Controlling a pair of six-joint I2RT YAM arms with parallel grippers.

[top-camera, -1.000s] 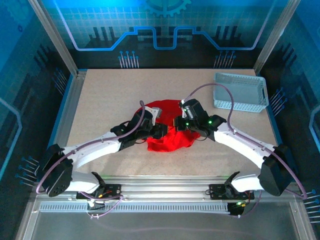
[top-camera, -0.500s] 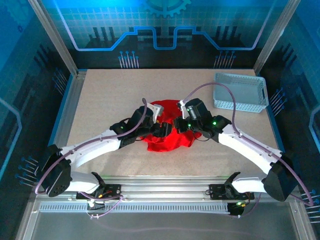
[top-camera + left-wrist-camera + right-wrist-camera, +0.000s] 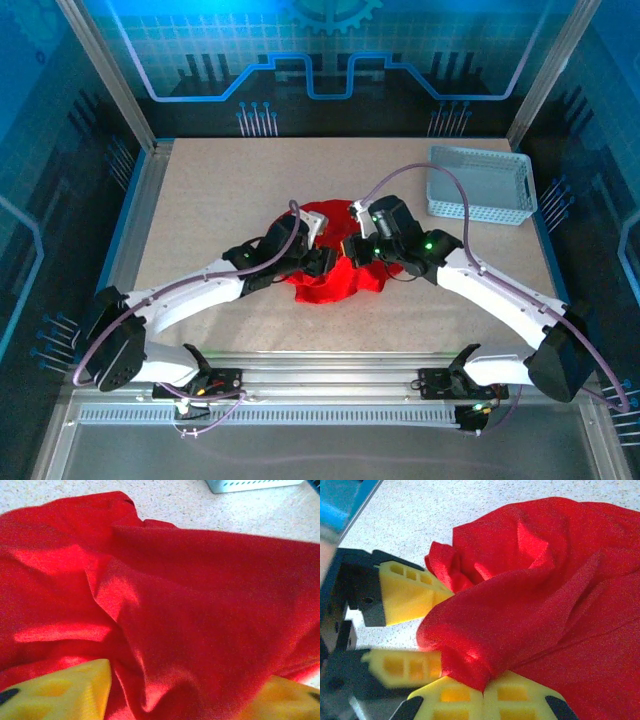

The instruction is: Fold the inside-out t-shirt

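Observation:
The inside-out t-shirt [image 3: 335,278] lies as a bunched bright red heap on the table's middle, between the two arms. My right gripper [image 3: 358,250] is at its right side, shut on a raised fold of the red cloth [image 3: 545,580], which is pinched where the yellow pads [image 3: 515,695] meet. My left gripper [image 3: 322,262] is pushed into the heap's left side. Its yellow fingers [image 3: 65,690] stand apart with loose red cloth [image 3: 200,605] bulging between them. In the right wrist view those left fingers [image 3: 405,592] are spread at the tip of the lifted fold.
A light blue mesh basket [image 3: 480,185] stands at the back right, its corner [image 3: 250,485] at the top of the left wrist view. Speckled tabletop [image 3: 220,190] surrounds the shirt. A metal frame and blue rail [image 3: 350,500] border the table.
The left gripper has barely moved and its fingers have changed their spread. The right gripper shifted slightly left with its fold. The shirt's heap is about as wide as before.

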